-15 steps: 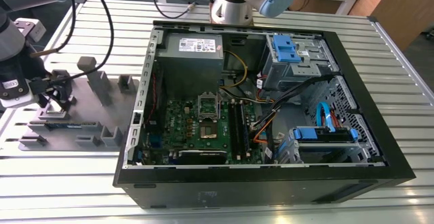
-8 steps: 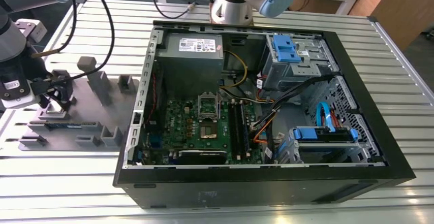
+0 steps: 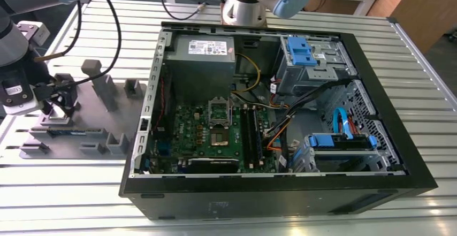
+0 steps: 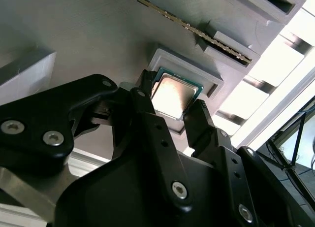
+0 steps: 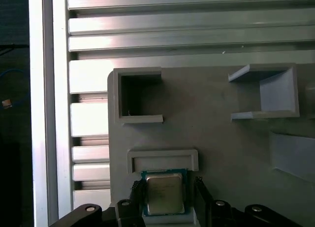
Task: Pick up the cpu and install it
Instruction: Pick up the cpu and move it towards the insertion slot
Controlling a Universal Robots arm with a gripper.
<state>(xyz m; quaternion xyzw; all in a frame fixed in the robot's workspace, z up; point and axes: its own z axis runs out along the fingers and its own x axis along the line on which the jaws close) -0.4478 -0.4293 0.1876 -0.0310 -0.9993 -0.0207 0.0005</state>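
Observation:
The cpu [image 4: 174, 95], a small square chip with a dull silver top and green edge, lies in a raised grey pocket of the fixture plate [image 3: 93, 113] at the exterior view's left. My gripper [image 4: 171, 97] hangs straight over it, its black fingers [image 4: 142, 96] open at two opposite sides of the chip. The first wrist view shows the cpu [image 5: 164, 193] between the same fingers, with my gripper [image 5: 165, 197] open around it. In the exterior view my gripper [image 3: 61, 105] is down at the plate, well left of the open computer case [image 3: 286, 113]. The motherboard's socket [image 3: 220, 135] lies bare, its metal frame [image 3: 218, 110] raised.
A long thin memory stick [image 4: 189, 29] rests in holders on the same plate. Grey posts and brackets [image 3: 107, 89] stand on the plate beside my gripper. Cables [image 3: 300, 105], blue drive bays [image 3: 303, 51] and a grey power supply [image 3: 203, 54] crowd the case. A slatted metal table [image 3: 414, 75] surrounds everything.

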